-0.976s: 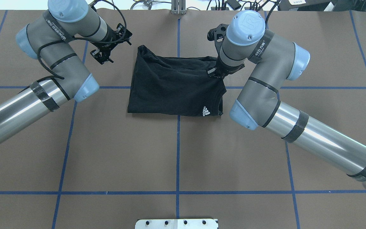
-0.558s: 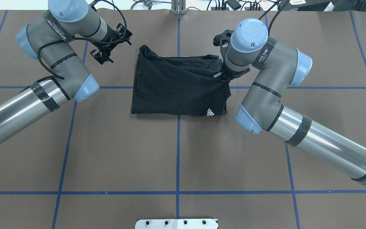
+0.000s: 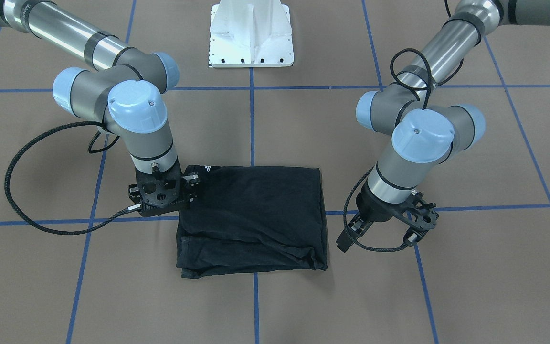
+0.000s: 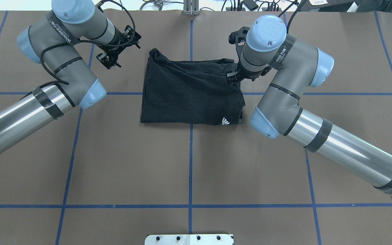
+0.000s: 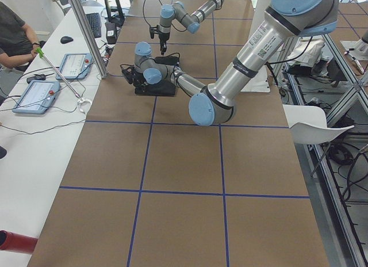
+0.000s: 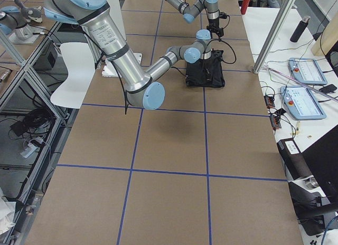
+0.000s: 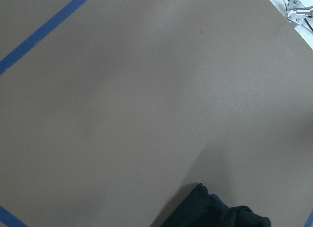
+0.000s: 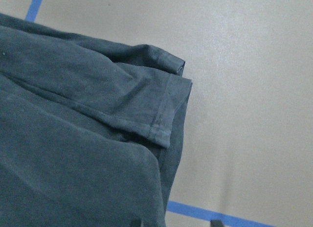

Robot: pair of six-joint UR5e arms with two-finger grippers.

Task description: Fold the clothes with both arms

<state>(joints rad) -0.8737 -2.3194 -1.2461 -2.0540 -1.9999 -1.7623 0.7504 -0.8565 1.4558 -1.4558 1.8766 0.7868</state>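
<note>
My black T-shirt (image 4: 189, 95) lies folded into a rough rectangle, rumpled along its far edge, with a small white logo (image 4: 226, 120) at its near right corner. My right arm (image 4: 284, 68) bends down over its right edge. My left arm (image 4: 63, 64) hangs near its left side, apart from the cloth.

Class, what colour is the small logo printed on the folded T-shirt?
White, on the black T-shirt; the logo shows best in the overhead view.

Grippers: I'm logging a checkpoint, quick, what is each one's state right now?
Left gripper: off the shirt, holding nothing; wide open.
Right gripper: at the shirt's edge; half open and opening.
</note>
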